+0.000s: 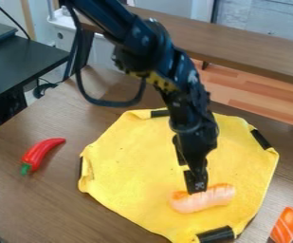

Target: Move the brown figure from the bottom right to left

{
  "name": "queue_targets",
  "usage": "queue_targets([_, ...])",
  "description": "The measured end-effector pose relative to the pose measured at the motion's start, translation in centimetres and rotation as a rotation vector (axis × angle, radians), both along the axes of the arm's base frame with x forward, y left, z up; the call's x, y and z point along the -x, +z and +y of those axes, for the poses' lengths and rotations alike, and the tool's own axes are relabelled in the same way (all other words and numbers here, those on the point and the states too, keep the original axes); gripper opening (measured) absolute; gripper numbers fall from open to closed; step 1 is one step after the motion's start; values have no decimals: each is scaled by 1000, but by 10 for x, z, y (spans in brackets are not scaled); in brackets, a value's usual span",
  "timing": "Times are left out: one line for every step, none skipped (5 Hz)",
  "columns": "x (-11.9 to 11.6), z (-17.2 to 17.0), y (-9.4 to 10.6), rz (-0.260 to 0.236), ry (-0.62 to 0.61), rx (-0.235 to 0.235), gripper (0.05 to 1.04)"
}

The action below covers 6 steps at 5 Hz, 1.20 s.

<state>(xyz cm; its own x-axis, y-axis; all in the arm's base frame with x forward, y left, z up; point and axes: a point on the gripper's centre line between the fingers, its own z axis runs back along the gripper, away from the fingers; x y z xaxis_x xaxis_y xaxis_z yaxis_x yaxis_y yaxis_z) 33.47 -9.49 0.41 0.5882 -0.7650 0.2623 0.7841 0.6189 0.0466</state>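
On the lower right part of the yellow cloth lies a pinkish-tan, sausage-shaped figure (204,198), its long side running roughly left to right with the right end slightly higher. The black gripper (195,181) points down over the cloth, its lower end at the figure's upper edge, near the middle. It overlaps a small part of the figure; whether the two touch is not clear.
The yellow cloth (132,161) is held by black strips at several edges. A red pepper with a green stem (40,153) lies on the brown table (28,199) to the left. An orange, white-striped sushi piece (287,225) sits at the bottom right.
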Motion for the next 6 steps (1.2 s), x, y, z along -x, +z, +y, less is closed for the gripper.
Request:
queue_targets([4, -11, -8, 19, -26, -12, 1001])
queue_targets([2, -16, -21, 45, -25, -31, 1001])
queue_targets([-1, -25, -34, 57, -49, -67, 1001])
queue_targets([-4, -28, -43, 80, -54, -93, 955])
queue_targets([-2, -28, -43, 90, -53, -93, 689])
queue_targets([-3, -28, -29, 90, -54, -46, 634])
